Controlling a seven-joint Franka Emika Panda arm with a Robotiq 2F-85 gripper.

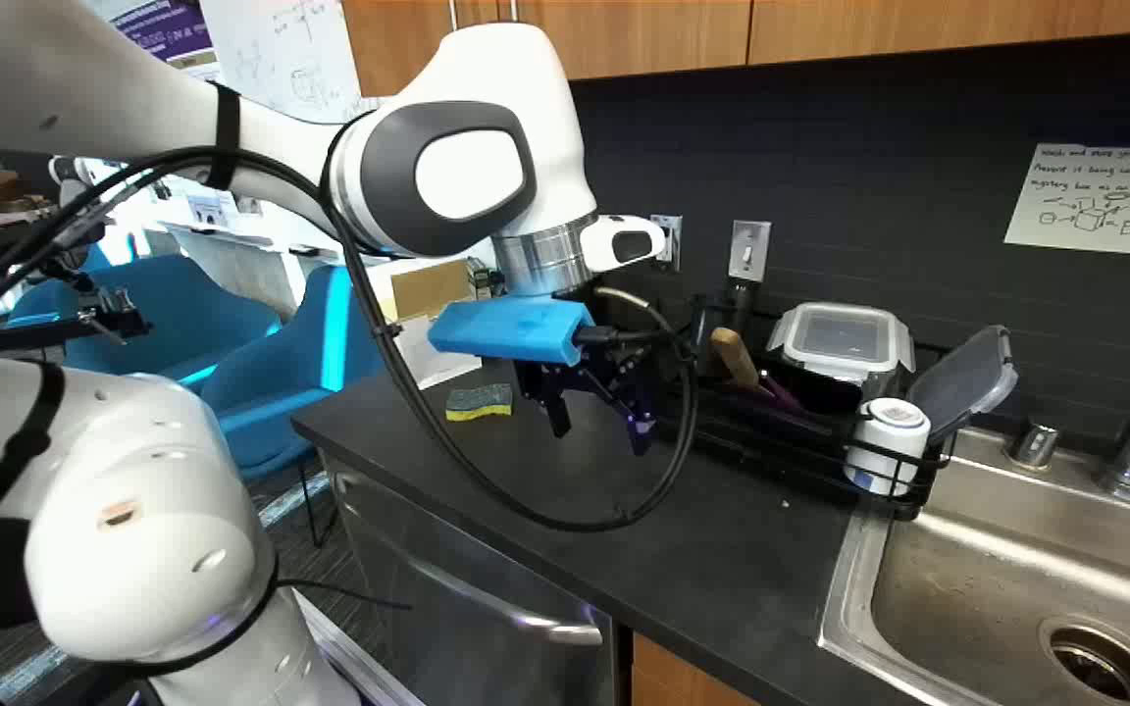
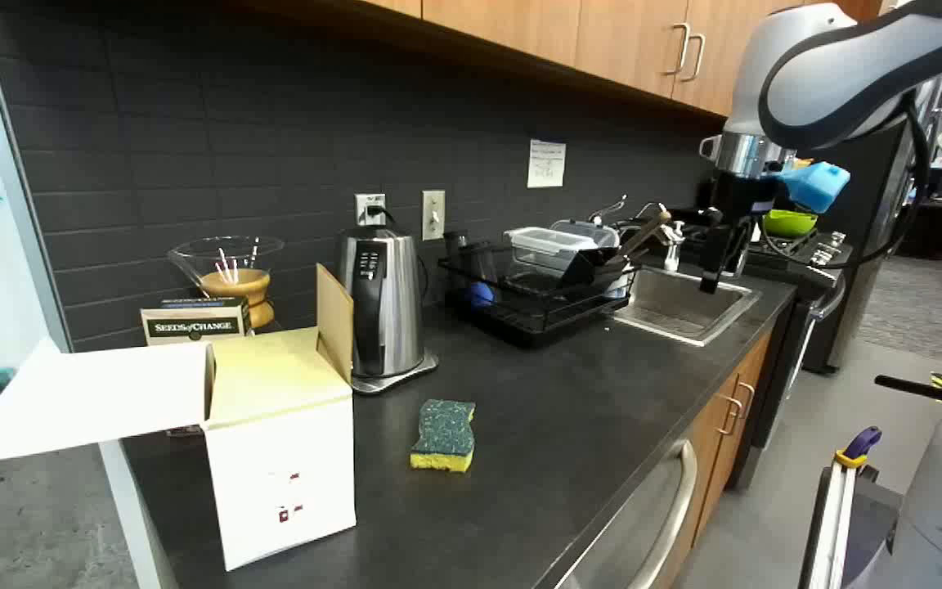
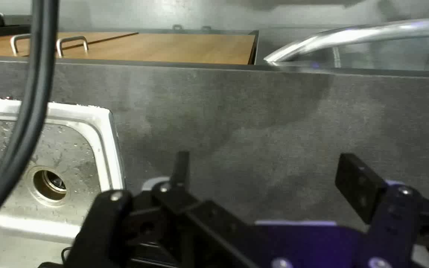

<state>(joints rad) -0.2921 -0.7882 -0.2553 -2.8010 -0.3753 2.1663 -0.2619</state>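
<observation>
Black two-fingered gripper [image 1: 600, 431], spread and empty, hangs above the dark countertop [image 3: 263, 111]; near it, beside the steel sink [image 3: 109, 160], a black wire rack [image 2: 524, 334] holds a clear rectangular plastic container [image 1: 842, 341] and a white cylindrical cup [image 1: 884, 436].

"What's the wall [image 2: 291, 123] like?"

"Dark tile, with a note [image 1: 1104, 201], an outlet [image 2: 370, 210] and a switch [image 2: 432, 214] on it."

"And above the bench [image 2: 536, 425]?"

"Wooden cabinets [image 2: 626, 41]."

"How does the bench itself look?"

"Dark grey and matte, running along the wall, with a steel sink [image 1: 967, 598] set into it. Beneath are wooden doors [image 3: 184, 46], beside a steel front [image 1: 487, 657] with a curved handle [image 3: 356, 35]."

"What about light?"

"In an exterior view, bright stripes [image 1: 336, 328] fall on blue chairs [image 1: 281, 368] beyond the bench, and it is glaringly white behind them. A whiteboard [image 1: 276, 54] shows higher up."

"And the floor [image 2: 814, 401]?"

"Smooth grey by the doors, then grey carpet [image 2: 904, 303] farther off."
</observation>
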